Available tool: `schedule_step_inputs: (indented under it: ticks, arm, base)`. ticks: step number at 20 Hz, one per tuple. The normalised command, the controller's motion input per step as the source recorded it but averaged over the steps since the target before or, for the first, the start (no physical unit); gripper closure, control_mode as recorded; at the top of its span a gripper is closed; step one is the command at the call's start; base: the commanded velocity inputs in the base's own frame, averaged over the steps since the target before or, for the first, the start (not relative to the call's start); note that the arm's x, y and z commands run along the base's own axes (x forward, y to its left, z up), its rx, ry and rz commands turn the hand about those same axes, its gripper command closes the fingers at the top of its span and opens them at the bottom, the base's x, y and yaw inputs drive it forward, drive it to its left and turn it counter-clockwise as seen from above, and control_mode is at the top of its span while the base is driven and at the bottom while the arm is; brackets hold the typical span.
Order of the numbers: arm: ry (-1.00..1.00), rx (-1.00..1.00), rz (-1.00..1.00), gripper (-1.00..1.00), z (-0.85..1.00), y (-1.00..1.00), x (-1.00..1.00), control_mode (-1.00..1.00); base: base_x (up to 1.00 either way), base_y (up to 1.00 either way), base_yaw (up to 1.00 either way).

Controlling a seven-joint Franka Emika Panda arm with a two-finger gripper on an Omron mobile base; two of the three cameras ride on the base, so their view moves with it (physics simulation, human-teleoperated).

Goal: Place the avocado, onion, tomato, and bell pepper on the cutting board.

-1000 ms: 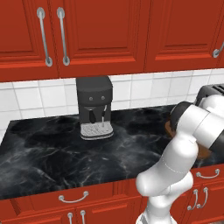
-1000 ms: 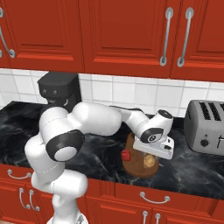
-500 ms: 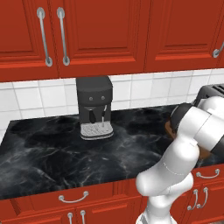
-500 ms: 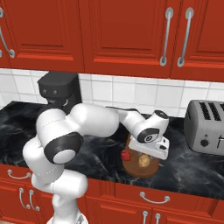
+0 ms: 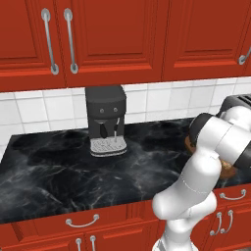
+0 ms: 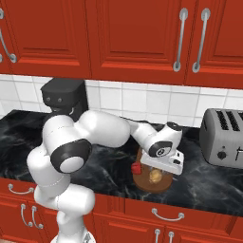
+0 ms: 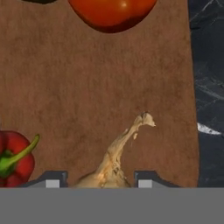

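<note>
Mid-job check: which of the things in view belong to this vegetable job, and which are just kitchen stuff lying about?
Job:
- onion, between the gripper fingertips, over the board
- board
- tomato, over the board
- bell pepper, at the board's edge

Lying about:
- coffee machine by the tiles
- toaster on the counter
- cabinets above

Tan onion between the gripper fingertips; red tomato, red bell pepper lie apart on brown cutting board.
</note>
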Motion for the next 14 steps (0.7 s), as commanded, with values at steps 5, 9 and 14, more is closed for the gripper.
schedule_step_inputs:
  ticks: [5, 9, 14]
  arm:
    - [0.0, 0.0, 0.0, -1.0, -0.14, 0.05, -0.02, -1.0]
    - [-0.02, 0.0, 0.0, -1.0, 0.17, 0.0, 0.0, -1.0]
    - [0.0, -0.03, 0.0, -1.0, 0.08, 0.06, 0.09, -1.0]
  base:
    - [0.0, 0.0, 0.0]
    - [0.0, 0.0, 0.0]
    - [0.0, 0.0, 0.0]
